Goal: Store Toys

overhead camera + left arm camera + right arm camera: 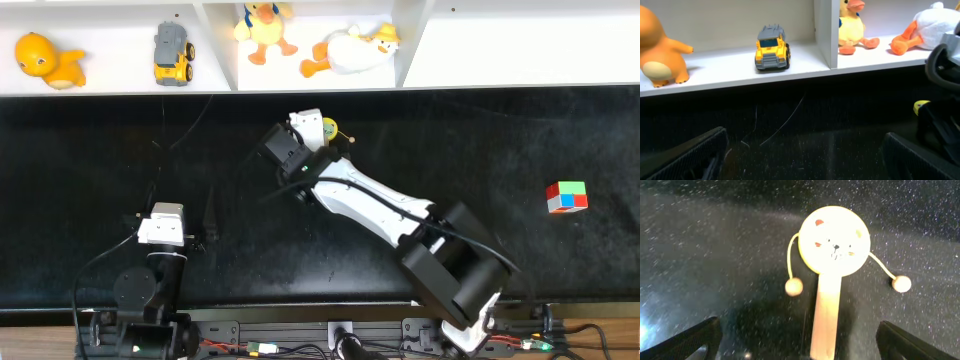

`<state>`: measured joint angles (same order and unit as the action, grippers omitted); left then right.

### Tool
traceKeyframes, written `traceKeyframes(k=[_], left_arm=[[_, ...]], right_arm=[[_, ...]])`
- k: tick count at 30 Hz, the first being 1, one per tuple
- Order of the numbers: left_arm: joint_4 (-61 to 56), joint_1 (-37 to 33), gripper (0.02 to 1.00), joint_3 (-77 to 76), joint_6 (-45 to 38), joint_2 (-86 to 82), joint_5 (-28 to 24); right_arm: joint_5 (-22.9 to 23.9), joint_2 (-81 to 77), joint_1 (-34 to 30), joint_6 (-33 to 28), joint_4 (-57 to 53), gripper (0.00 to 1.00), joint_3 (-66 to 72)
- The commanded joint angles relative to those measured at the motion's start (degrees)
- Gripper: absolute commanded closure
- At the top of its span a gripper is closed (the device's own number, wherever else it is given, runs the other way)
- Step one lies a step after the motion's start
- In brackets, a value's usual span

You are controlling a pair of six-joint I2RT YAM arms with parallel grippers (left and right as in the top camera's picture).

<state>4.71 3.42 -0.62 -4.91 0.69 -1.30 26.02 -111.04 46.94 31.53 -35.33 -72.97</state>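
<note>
Top view: overhead, looking down on table [100, 150] and shelf [500, 55];
Left wrist view: low, facing the shelf front; shares the yellow truck [772, 47] with top view;
Right wrist view: close above the rattle [834, 240], looking down

The right arm [370, 200] shows a glossy white shell over black joints, black cables looping along it to a boxy black base. The left arm [150, 285] is mostly black with a white wrist block, and the left gripper [805, 134] has matte dark fingers.
</note>
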Motion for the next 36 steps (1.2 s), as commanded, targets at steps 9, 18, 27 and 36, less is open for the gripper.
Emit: traceKeyframes(k=[9,18,27,36], left_arm=[[0.13,0.42,0.020,0.17,-0.90,-0.50,0.11],[0.13,0.42,0.020,0.17,-0.90,-0.52,0.11],[0.13,0.42,0.023,0.17,-0.90,-0.50,0.11],[0.13,0.42,0.020,0.17,-0.90,-0.52,0.11]], right_arm=[[1.92,-1.20,-3.82,3.23,0.26,0.023,-1.44],[-1.40,-1.97,-5.51,3.21,3.23,0.029,-1.42],[-5.60,-2.12,-5.51,3.17,1.40,0.077,-1.42],[-6.08,-2.12,-5.51,3.15,-2.19,0.189,-1.33]])
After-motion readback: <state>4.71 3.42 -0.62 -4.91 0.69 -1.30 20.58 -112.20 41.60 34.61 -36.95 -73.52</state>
